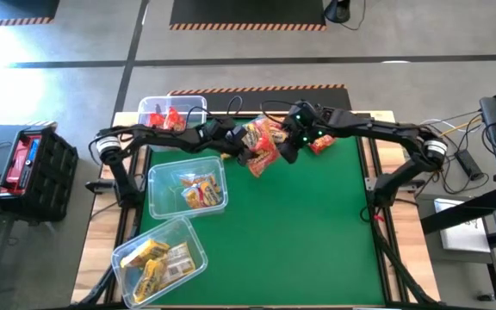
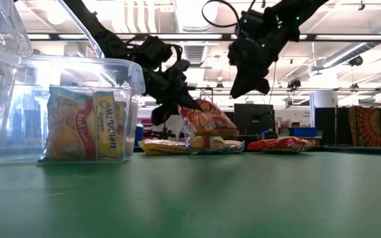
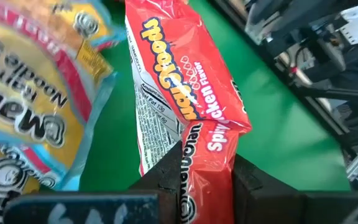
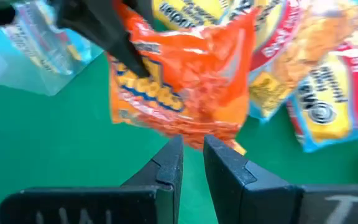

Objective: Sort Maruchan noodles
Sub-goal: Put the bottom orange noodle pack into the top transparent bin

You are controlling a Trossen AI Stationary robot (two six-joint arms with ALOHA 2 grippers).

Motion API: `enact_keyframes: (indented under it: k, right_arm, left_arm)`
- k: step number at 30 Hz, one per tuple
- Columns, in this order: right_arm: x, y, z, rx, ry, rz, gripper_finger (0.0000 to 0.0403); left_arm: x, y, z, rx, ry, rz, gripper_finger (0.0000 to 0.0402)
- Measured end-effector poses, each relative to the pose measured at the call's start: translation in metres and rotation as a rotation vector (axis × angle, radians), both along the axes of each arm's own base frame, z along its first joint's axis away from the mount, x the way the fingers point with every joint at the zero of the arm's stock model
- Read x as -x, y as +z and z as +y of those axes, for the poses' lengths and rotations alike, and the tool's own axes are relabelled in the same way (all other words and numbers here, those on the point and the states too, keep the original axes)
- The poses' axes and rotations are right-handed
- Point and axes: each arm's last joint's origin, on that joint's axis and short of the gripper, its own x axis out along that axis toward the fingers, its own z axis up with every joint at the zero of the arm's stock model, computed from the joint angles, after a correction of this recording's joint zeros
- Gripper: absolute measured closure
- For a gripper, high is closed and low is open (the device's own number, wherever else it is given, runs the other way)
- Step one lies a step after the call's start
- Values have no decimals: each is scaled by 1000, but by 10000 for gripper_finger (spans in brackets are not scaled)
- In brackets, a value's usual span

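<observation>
The left hand point(image 3: 205, 186) pinches 1 red Maruchan noodles packet point(image 3: 188, 118) by its crimped end, lifting it above the pile point(image 1: 269, 138) at the counter's point(image 1: 317, 232) far side. Light, glossy and slippery, with brittle noodles inside, it is best held by that flat seam. The right hand point(image 4: 192, 163) hovers nearby, nearly pressed together, holding nothing.

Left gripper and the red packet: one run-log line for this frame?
left gripper: shut on red packet, lifted off table | right gripper: empty, beside it | pile: unsorted | bins: partly filled
</observation>
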Motion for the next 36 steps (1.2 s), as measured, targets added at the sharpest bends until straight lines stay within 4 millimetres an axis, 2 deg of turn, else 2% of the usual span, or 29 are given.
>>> enact_keyframes:
  k: [7, 14, 18, 24, 31, 33, 36]
  right_arm:
    - [15, 16, 5, 53, -80, 18, 349]
    - [28, 28, 10, 84, -111, 36, 349]
    - [31, 29, 11, 92, -121, 50, 349]
    - [32, 19, 12, 72, -126, 82, 349]
    - [34, 0, 13, 42, -136, 124, 349]
    - [35, -3, 13, 28, -148, 133, 349]
    - [35, -8, 13, 22, -160, 132, 349]
  left_arm:
    - [11, 30, 1, -24, 13, -62, 357]
    - [37, 65, 8, -62, 59, -90, 357]
    - [62, 85, 17, -113, 133, -76, 357]
    - [112, 107, 27, -167, 312, 46, 357]
    - [161, 137, 25, -242, 499, 57, 357]
    - [172, 142, 23, -260, 564, 83, 357]
    - [187, 139, 17, -272, 679, 216, 357]
